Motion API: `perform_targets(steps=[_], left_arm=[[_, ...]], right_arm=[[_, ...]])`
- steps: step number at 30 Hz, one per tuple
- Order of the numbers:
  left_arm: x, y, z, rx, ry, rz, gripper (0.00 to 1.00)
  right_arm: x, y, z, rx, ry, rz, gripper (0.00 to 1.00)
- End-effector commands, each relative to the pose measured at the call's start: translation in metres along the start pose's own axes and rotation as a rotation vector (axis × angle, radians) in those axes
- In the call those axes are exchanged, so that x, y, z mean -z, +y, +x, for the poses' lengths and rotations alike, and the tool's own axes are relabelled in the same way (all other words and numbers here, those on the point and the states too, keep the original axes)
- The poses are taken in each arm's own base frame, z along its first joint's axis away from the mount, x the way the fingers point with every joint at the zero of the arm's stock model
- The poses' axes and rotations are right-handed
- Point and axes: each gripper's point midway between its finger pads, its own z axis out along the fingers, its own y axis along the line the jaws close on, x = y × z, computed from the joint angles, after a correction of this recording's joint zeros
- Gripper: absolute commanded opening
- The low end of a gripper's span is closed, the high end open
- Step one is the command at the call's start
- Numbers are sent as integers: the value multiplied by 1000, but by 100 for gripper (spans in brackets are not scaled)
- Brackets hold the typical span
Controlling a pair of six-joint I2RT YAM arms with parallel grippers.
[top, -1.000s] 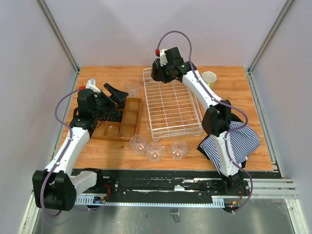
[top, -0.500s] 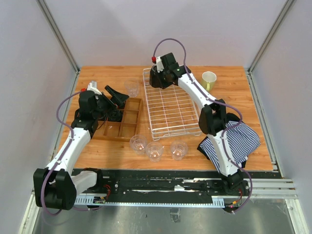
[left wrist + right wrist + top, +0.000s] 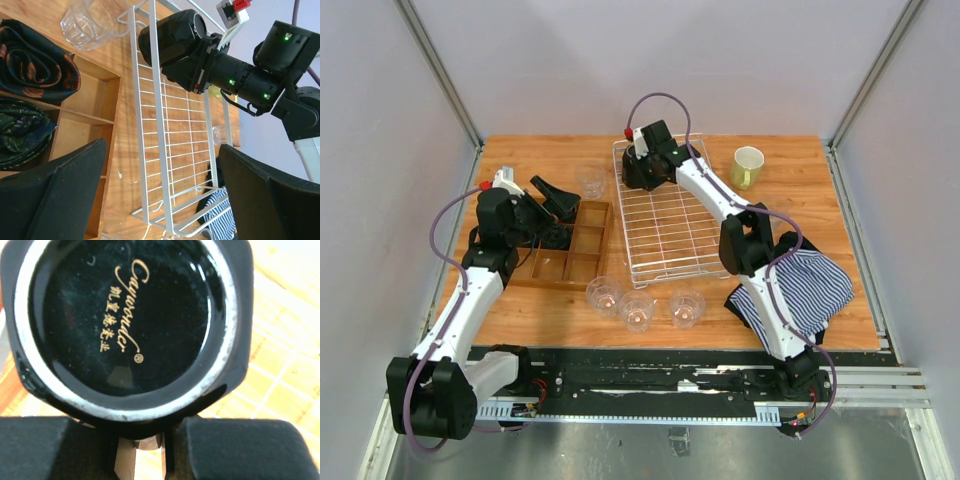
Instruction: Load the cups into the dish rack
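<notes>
An orange-brown wooden tabletop [image 3: 820, 200] forms the floor of a booth with pale grey walls and bare aluminium corner posts. The right arm is stretched far forward and bent inward over the white wire-grid dish rack [image 3: 672, 222], with the right gripper [image 3: 638, 172] at the rack's far left corner. That gripper is clamped on the glossy black mug [image 3: 125, 325]. In the wrist view the mug's round base, marked with gold script and Chinese characters, fills the frame, and the two black finger pads [image 3: 50, 445] sit close together beneath it with only a thin sliver between them. From the left wrist camera the mug lies tipped on its side above the rack's end wires; whether it touches them cannot be told. The left arm is bent at the elbow over the table's left side. The left gripper [image 3: 555, 213] hangs above the brown wooden compartment tray [image 3: 582, 262], jaws spread wide and holding nothing. Dark rolled cloths [image 3: 35, 60] sit in some of the tray's compartments. One clear ribbed tumbler [image 3: 589, 180] stands at the far side between tray and rack. Three more clear tumblers [image 3: 638, 310] stand in a row just in front of the rack. The pale yellow-green handled mug [image 3: 748, 165] stands upright on the table to the right of the rack. A blue-and-white striped cloth [image 3: 820, 280] lies partly under the right arm's lower link.
</notes>
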Motion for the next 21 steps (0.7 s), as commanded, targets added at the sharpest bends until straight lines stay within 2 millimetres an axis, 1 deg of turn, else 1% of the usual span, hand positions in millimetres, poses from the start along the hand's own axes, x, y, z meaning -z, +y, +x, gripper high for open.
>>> perform_targets(steps=[1,2,6,7,8,9,11,17,21], left_arm=[[4,6,-5,-34,-22,-20,100],[4,6,-5,-37,-23,-20,100],[3,9,-8,-42,-22,-29,100],[3,10,-8,-43,-20,-34,100],[2,10,-9,-46,-20,-36,100],[2,11,-9,-47,-17,-38,100],[1,10,-10,-49,-16,-39,100],[-2,10,-12,-52,-10,-37,100],[-5,10,-12,-50,-5,-31,100]], right_arm=[[2,14,-41,60,-134,-12,1],[0,13,-40,69,-135,-6,1],[-6,12,-41,102,-145,24,19],[-7,11,-42,103,-149,32,26],[-7,8,-43,103,-151,45,37],[-6,6,-44,103,-154,53,46],[-3,2,-47,103,-160,71,53],[14,-6,-60,100,-194,104,57],[16,-12,-69,91,-227,119,57]])
